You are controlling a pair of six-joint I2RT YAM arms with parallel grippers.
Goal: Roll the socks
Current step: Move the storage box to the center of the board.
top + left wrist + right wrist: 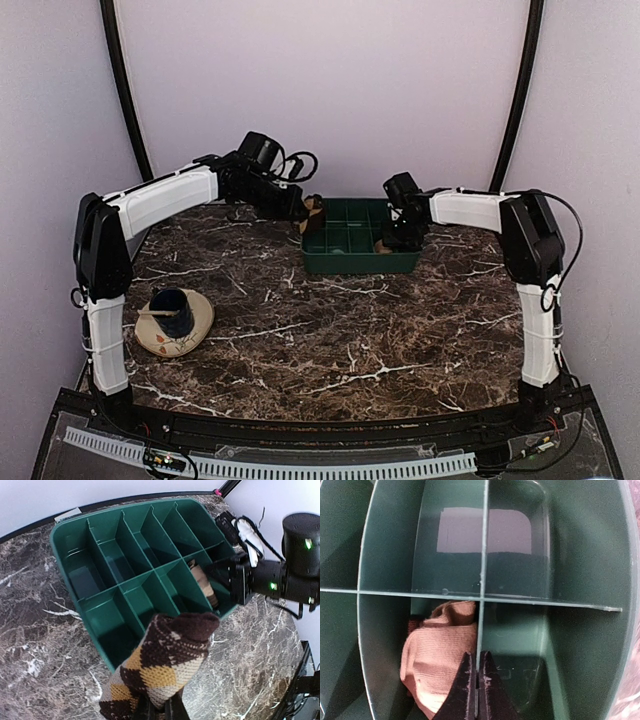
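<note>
On the marble table (330, 340), the green divided tray (350, 262) holds one tan-brown sock (437, 655), bunched in a front compartment near the right end. This one is judged stowed. The diamond-check sock (165, 667), apparently rolled into a bundle, is not yet in the tray; it hangs at the tray's left edge, pinched by the left claw (160, 712). The right claw (476, 672) is closed on one of the tray's thin dividers, just beside the tan-brown sock. Remaining step: deposit the diamond-check sock.

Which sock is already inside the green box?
The tan sock: it lies in one compartment of the green box. The checked sock is not in any compartment; the left end effector is holding it.
</note>
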